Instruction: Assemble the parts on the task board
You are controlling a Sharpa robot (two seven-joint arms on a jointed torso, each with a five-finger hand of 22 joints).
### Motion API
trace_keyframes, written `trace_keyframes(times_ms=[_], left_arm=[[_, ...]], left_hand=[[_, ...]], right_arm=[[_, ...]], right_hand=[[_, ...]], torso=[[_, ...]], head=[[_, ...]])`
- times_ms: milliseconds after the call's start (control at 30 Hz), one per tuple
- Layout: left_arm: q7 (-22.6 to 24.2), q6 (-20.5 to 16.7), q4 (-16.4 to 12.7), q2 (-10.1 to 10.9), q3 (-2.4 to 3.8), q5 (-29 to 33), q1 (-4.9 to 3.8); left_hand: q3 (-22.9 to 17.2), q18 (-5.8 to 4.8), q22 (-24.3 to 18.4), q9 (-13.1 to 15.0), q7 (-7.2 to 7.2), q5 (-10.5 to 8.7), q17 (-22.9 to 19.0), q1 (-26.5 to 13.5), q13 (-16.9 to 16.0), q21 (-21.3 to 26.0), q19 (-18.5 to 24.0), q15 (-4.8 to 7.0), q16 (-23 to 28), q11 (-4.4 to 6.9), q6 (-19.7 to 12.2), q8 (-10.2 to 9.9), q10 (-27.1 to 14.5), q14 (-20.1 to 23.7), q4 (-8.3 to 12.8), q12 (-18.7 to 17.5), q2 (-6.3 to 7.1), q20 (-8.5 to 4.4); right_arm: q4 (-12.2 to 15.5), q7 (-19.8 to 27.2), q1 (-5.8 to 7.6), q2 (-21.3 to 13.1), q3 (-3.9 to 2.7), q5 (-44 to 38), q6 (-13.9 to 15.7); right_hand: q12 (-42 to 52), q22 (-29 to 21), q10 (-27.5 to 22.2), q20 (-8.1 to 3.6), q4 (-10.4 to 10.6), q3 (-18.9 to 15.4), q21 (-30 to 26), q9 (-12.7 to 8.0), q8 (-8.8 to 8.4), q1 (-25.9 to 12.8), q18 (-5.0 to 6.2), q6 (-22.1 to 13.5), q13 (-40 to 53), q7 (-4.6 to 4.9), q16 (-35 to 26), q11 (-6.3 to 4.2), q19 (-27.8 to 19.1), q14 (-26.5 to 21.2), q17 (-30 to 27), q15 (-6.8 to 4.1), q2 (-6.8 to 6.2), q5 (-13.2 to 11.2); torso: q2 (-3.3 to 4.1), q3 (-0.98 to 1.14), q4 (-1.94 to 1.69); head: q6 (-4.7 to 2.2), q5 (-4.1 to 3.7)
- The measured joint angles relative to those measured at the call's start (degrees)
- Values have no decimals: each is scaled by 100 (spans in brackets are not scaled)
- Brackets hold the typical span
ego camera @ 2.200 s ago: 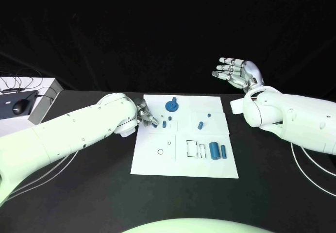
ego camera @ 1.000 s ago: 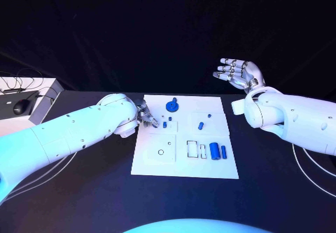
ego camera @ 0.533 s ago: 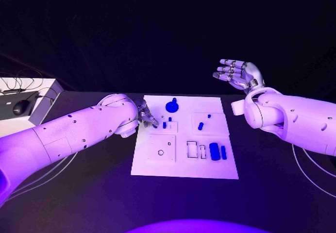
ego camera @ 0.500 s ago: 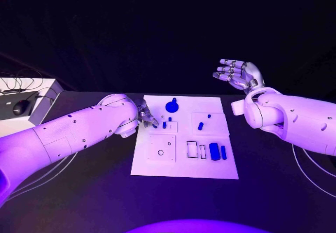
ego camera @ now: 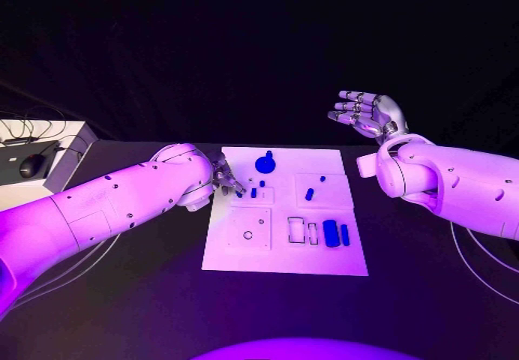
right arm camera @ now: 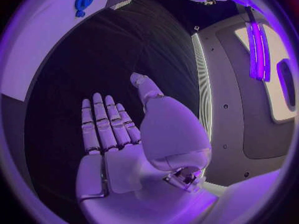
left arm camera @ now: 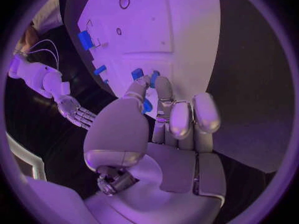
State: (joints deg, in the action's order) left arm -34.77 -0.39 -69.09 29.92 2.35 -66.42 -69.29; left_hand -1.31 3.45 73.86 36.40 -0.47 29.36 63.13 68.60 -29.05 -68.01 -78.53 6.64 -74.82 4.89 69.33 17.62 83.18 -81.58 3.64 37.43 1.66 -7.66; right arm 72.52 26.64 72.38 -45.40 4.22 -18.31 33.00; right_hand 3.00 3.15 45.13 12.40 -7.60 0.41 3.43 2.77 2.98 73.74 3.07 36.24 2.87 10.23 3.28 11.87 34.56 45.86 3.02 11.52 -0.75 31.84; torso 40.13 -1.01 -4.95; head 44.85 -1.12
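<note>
Unmoved: left hand [left arm camera: 163, 134] fingers pinch small blue part [left arm camera: 138, 74] | right hand [ego camera: 367, 112] spread, empty

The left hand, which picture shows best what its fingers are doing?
The left wrist view: the left hand is seen close, its fingertips pinching a small blue part at the task board. In the head view the left hand is small and partly hidden behind its arm. The right wrist view shows it tiny at the rim.

Left hand [ego camera: 225, 180] pinching; right hand [ego camera: 366, 114] spread, raised.
</note>
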Motion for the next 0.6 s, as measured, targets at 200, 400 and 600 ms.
trace_keyframes(times_ms=[200, 400, 600], left_arm=[[0, -5, 0, -2, 1, 3, -1], [0, -8, -6, 0, 1, 3, -2], [0, -8, -21, 9, 1, -1, -2]], left_hand=[[213, 0, 0, -43, 0, -100, -1, 77, 0, 0, 0, 14, 0, -8, 0, 0, 8, -14, -23, 0, -77, 0], [235, 0, 6, -44, -1, -132, 7, 78, -6, 0, 0, 13, 0, -9, 1, 0, 8, -13, -1, 0, -78, 0], [-126, 1, 22, -92, 14, -147, 15, 124, -6, 0, 0, 13, -23, -11, 15, -52, 9, -13, -53, 0, -32, 0]], right_arm=[[0, 0, -1, -3, 0, 0, -2], [0, 0, -2, -4, 0, 0, -4], [0, 0, -5, -7, 0, 0, -6]], right_hand=[[0, 0, 0, 0, 0, 0, 0, 0, 0, 0, 0, 0, 0, 0, 0, 0, 0, -2, 0, 3, 0, 0], [0, 0, 0, 0, 0, 0, 0, 0, 0, 0, 0, 0, 0, 0, 0, 0, 0, -2, 1, 3, 0, 0], [0, 0, 0, 0, 0, 0, 0, 0, 0, 0, 0, 0, 0, 0, 0, 0, 0, -2, 1, 3, 0, 0]], torso=[[0, -2, -1], [2, -4, -1], [2, -4, -2]], head=[[-4, -5], [-1, -9], [6, -13]])
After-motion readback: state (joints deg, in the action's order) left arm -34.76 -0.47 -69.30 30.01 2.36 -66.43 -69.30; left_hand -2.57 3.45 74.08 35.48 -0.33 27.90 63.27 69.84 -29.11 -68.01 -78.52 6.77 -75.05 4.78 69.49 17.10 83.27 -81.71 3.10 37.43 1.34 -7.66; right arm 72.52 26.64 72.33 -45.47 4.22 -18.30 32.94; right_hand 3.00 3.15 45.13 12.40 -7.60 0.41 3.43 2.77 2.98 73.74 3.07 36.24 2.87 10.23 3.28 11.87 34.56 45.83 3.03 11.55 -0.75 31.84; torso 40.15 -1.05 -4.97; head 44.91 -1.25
